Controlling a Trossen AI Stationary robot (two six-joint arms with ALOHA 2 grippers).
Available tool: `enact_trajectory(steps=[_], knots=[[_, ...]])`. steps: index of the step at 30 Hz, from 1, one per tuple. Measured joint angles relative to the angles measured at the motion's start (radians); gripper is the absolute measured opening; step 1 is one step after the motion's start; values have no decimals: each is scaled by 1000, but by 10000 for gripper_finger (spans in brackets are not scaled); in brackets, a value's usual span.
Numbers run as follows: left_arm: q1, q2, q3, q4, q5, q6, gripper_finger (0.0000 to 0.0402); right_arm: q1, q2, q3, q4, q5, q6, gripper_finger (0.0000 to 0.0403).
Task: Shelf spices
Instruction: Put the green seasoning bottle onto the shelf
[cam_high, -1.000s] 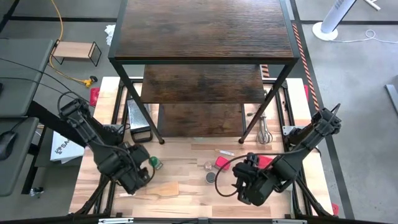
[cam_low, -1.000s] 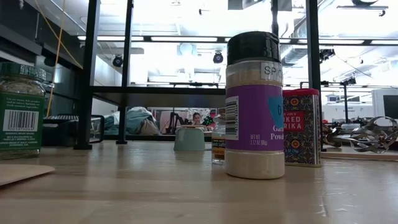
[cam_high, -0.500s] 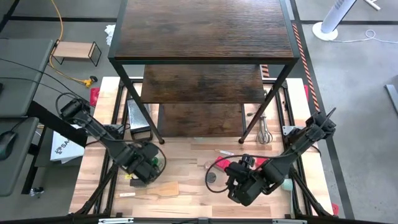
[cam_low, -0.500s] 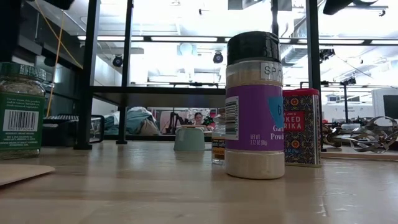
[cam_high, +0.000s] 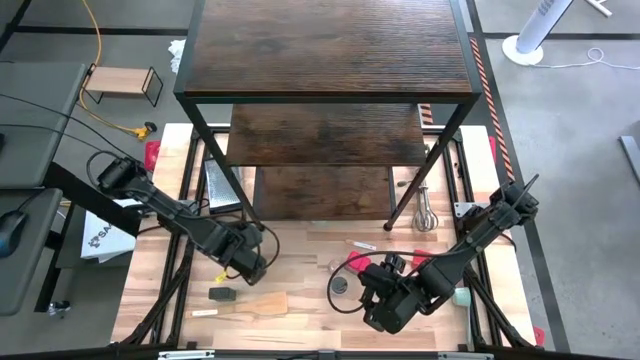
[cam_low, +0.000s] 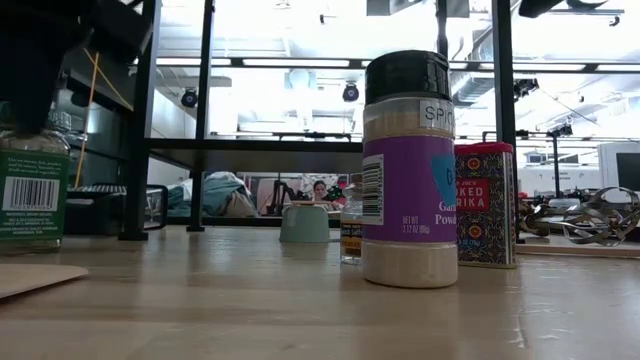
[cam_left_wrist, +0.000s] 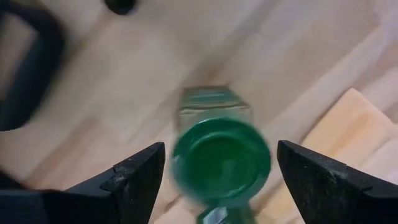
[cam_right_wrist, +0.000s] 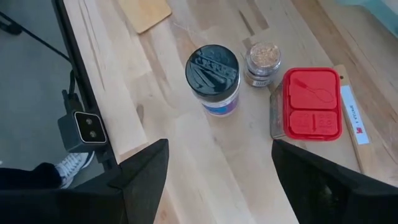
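Flanking green-lidded jar (cam_left_wrist: 221, 155), wooden spatula (cam_high: 258, 304), whisk (cam_high: 424, 214) nearby

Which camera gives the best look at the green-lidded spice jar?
The left wrist view: the green-lidded jar sits centered between the open left gripper fingers. The low view shows only its label side; the high view hides it under the arm.

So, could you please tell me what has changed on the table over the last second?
The left gripper swung in over the green-lidded spice jar and now brackets it, fingers open, not gripping. The right gripper shifted toward the dark-lidded purple-label jar, also open. The red paprika tin, tiny pale jar and dark wood shelf stayed put.
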Motion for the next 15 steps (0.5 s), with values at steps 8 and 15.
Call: enact_trajectory(steps=[8, 15], knots=[[16, 0, -66, 139, 29, -16, 305, -5, 0, 0, 0, 4, 1, 282], [13, 0, -68, 162, 29, -59, 294, -4, 0, 0, 0, 4, 1, 282]])
